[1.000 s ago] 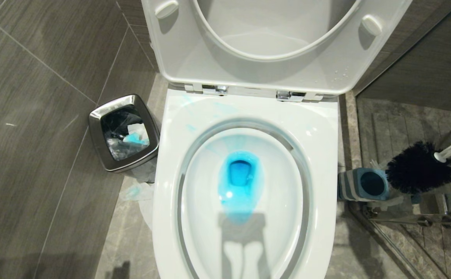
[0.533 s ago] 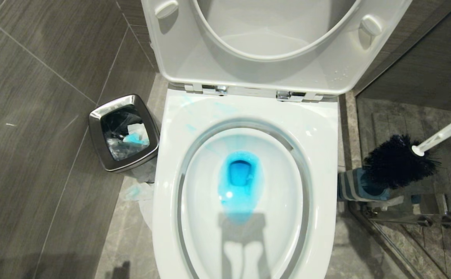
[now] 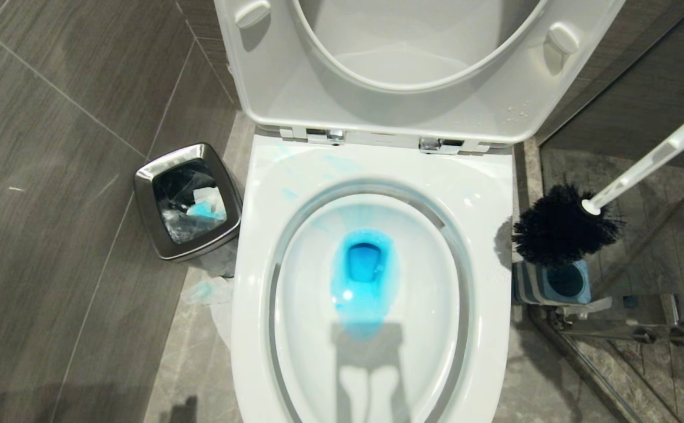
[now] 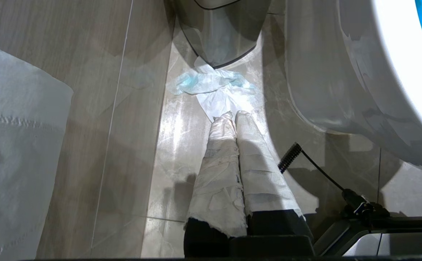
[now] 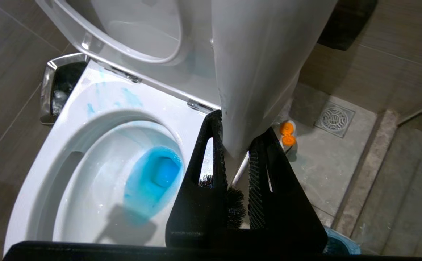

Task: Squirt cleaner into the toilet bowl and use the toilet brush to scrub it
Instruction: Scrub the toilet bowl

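Note:
The white toilet bowl (image 3: 482, 194) stands open, its seat and lid raised. Bright blue cleaner (image 3: 365, 270) tints the water, and pale streaks mark the rim. The toilet brush (image 3: 562, 226) hangs with its black bristle head just right of the rim, above its grey-and-blue striped holder (image 3: 553, 282). Its white handle slants up and off to the right. My right gripper (image 5: 238, 125) is outside the head view; its black fingers are shut on that handle, with the bristles (image 5: 235, 206) below. My left gripper (image 4: 234, 116) is shut and empty, low beside the bowl's outer wall (image 4: 341, 72).
A square steel bin (image 3: 188, 200) with blue-stained tissues stands left of the toilet, and more tissue (image 4: 214, 87) lies on the floor there. A glass partition with a metal fitting (image 3: 629, 329) stands at the right. A floor drain (image 5: 334, 119) lies behind.
The brush head has moved left and up, from right of its holder to above it, close to the toilet rim. The left arm has not moved.

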